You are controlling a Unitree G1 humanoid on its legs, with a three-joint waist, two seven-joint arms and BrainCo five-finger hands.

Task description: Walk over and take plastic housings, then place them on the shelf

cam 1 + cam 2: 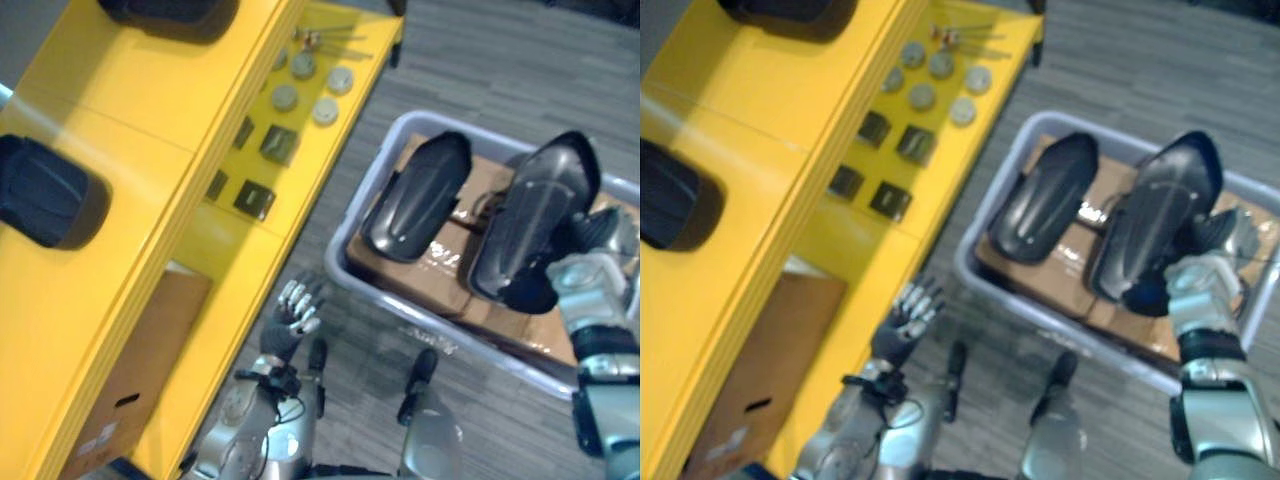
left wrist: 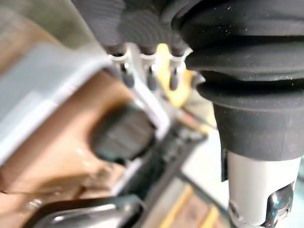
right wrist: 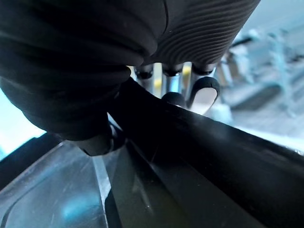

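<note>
Fingers of the right hand are curled over the edge of a black housing, thumb on the other side of that edge, so the grip is closed on it. The housing is tilted, its right long side in the hand and its rounded far end pointing up and away over the grey bin. I can't tell whether it is clear of what lies under it. Just beside it in the bin lies a second black housing, hollow side down, on top of brown cardboard boxes that line the bin's bottom. Over to the left hand: it hangs low between the bin and the shelf, its fingers loose and fairly straight, holding nothing. Past it runs the yellow shelf, slanting across the left of the scene. Two more black housings sit on its top level, one near and one at the far end. The lower level carries grey round discs and dark square parts. A big cardboard box is tucked underneath, and the bin stands on a grey floor.
</note>
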